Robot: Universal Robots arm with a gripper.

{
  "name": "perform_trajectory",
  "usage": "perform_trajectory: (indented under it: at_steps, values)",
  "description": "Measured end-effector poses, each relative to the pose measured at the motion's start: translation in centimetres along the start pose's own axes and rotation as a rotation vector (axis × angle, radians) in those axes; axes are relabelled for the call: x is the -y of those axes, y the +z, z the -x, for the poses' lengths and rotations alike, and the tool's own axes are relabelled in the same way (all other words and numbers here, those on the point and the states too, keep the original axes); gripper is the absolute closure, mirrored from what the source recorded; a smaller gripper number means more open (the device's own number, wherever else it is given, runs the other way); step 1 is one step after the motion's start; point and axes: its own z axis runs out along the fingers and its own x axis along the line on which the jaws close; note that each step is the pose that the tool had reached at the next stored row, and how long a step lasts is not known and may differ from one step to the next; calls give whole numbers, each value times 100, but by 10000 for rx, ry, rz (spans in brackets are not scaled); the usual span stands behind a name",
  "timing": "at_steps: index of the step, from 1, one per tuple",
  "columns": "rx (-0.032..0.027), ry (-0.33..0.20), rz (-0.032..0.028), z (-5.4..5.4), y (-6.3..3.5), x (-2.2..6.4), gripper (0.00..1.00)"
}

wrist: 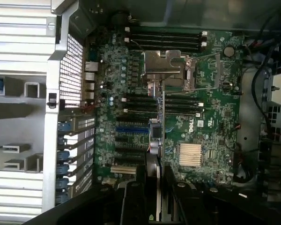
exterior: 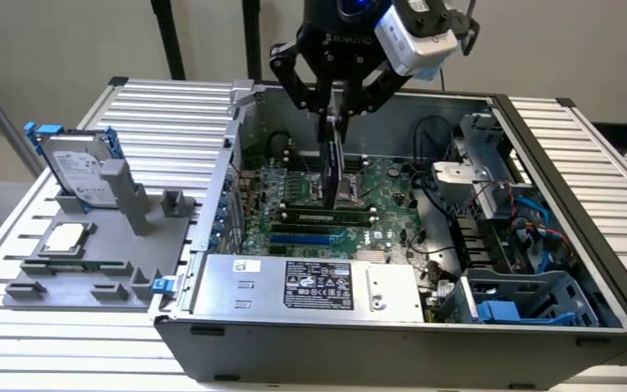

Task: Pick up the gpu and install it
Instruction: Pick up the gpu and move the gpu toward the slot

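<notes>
The gpu hangs upright and edge-on from my gripper, a thin dark card with its lower end just above the green motherboard inside the open computer case. My gripper is shut on the card's upper edge. In the wrist view the gpu is a narrow strip running from between my black fingers out over the motherboard. It lies beside the row of expansion slots. I cannot tell whether the card touches the board.
Dark memory sticks and the silver CPU socket cover lie near the card. A power supply sits at the case front, with cables and a blue cage toward the exterior view's right. A hard drive stands in a grey fixture outside.
</notes>
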Motion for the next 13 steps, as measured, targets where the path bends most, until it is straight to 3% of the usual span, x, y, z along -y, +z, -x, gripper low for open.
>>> perform_trajectory:
  at_steps: [4, 13]
  values:
    - [0, 2, -1, 51, 63, -23, 100]
    - [-12, 4, -8, 53, 62, -23, 100]
